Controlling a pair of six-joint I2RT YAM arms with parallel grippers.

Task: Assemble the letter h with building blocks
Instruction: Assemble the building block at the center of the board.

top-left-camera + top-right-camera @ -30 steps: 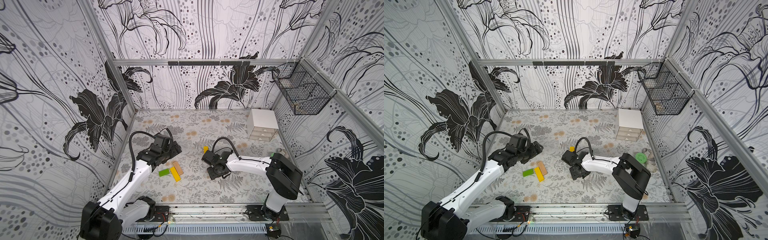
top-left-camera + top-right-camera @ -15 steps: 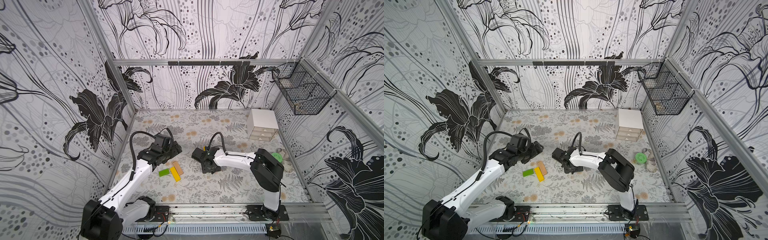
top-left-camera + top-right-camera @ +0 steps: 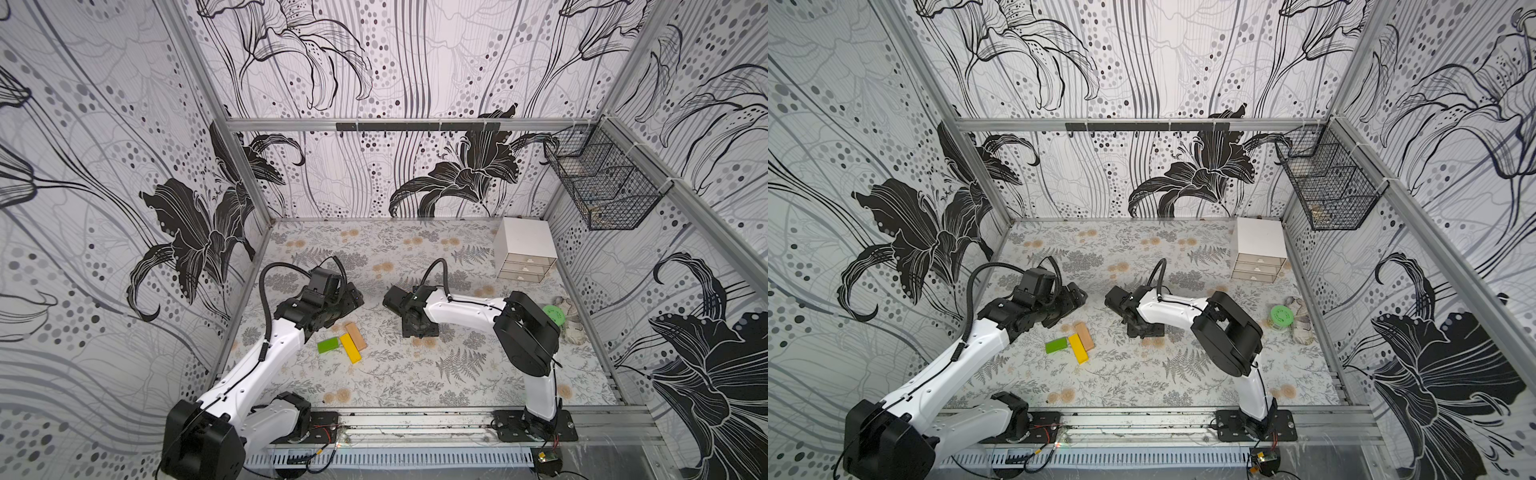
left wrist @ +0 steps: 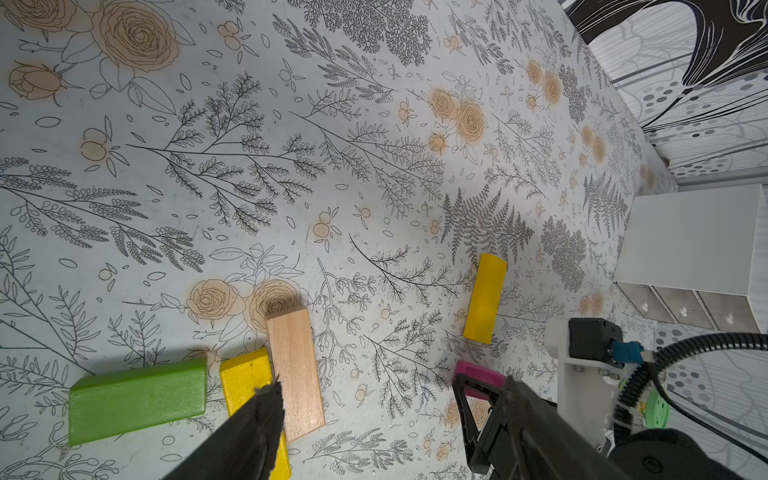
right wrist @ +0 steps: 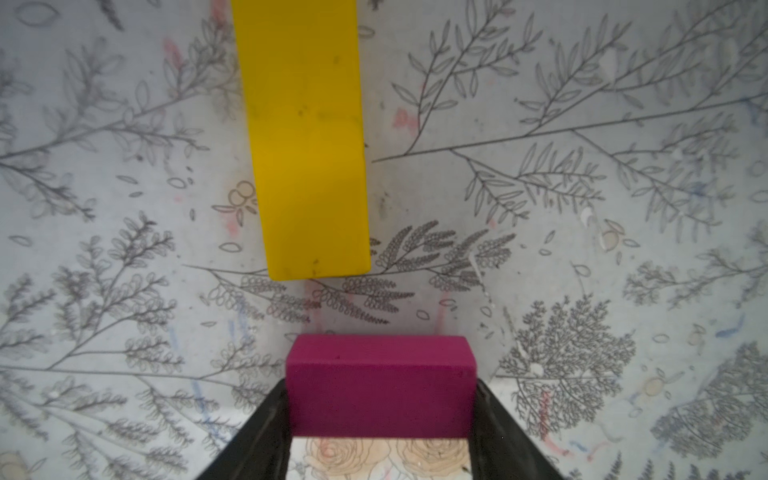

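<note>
The wood block (image 4: pixel 295 374) lies flat on the table (image 3: pixel 415 374). In both top views its long axis runs on a slant from the back wall toward the front rail. A yellow block (image 4: pixel 245 378) touches its long side, parallel to it but slid toward the rail. The green block (image 4: pixel 137 399) lies beyond that one, crosswise to the wood block, with a short end just beside the yellow; I cannot tell if they touch. The blocks do not yet form the letter h.

Well apart from the wood block, toward the right arm, a second yellow block (image 5: pixel 305 137) lies flat and roughly parallel to it. One short end faces the magenta block (image 5: pixel 380 357), with a strip of table between them. The magenta block sits crosswise to it, clamped at both short ends by the right gripper (image 5: pixel 381 395). I cannot tell if it rests on the table. The right forearm hides both blocks in the top views.

The left gripper (image 4: pixel 390 386) hangs near the wood block on its back-wall side, spread wide and holding nothing. One fingertip (image 4: pixel 266 399) overlaps the first yellow block in the left wrist view.

Far past the right arm from the wood block are a white drawer chest (image 3: pixel 525 245), a green round lid (image 3: pixel 554 316) and a wire basket (image 3: pixel 602 187) on the wall.
</note>
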